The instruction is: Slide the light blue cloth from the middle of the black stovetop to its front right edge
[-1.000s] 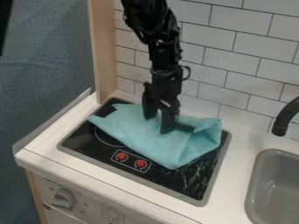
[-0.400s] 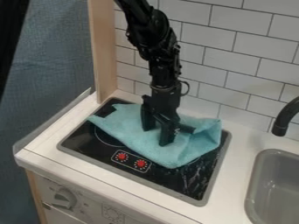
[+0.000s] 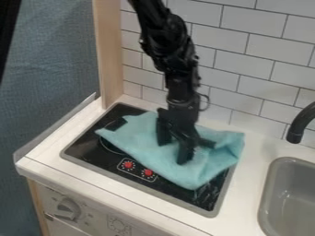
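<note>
Forward and toward the sink side, the teal cloth point(image 3: 144, 140) has slid a little over the stove top point(image 3: 89, 150), and my claw point(image 3: 174, 152) has travelled the same way with it. I take that as a sign that my tips press well enough to drag the fabric, so the work looks like shifting it by pushing down rather than by a proper grip. My two fingers stand wide apart, tips down on the cloth, with fabric spread flat in the gap between them; I see no bunch of it caught there.

Its raised, creased end now covers the stove's rear right corner, where the frame's edge showed before, and the front point has come closer to the stove's front edge. The left point has pulled in a bit from the stove's left edge. Along the front, the cloth's edge lies just behind the right red knob point(image 3: 148, 172), nearer than it was; the left red knob point(image 3: 128, 164) hasn't moved. Beyond the stove, the worktop point(image 3: 255, 150), the grey sink point(image 3: 295, 198) and the black tap point(image 3: 301, 122) are as they were.
</note>
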You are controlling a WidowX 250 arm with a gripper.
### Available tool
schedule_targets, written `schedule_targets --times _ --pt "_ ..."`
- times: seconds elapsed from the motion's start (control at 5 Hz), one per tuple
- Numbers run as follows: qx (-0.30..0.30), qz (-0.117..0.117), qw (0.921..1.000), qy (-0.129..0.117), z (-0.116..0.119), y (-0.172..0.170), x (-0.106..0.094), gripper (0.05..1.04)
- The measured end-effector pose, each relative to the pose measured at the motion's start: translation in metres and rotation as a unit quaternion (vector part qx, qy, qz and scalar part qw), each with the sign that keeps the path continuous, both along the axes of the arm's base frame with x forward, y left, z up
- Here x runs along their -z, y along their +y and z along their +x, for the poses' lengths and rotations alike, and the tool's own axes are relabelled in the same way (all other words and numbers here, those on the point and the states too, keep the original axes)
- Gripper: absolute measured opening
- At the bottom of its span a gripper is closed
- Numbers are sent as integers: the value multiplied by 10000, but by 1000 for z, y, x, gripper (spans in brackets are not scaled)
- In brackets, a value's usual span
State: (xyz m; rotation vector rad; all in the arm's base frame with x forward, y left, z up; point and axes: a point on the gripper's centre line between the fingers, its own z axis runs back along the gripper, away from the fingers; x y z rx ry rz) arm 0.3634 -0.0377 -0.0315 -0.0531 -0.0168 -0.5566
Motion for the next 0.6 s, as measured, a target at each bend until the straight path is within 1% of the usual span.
schedule_targets --times 0.2,0.4,0.6 --pt "224 -134 9996 96 -11 -19 0 1000" --pt "375 -309 9987 136 -20 -27 -2 1000" --pt "521 -298 9980 184 -33 -25 -6 1000"
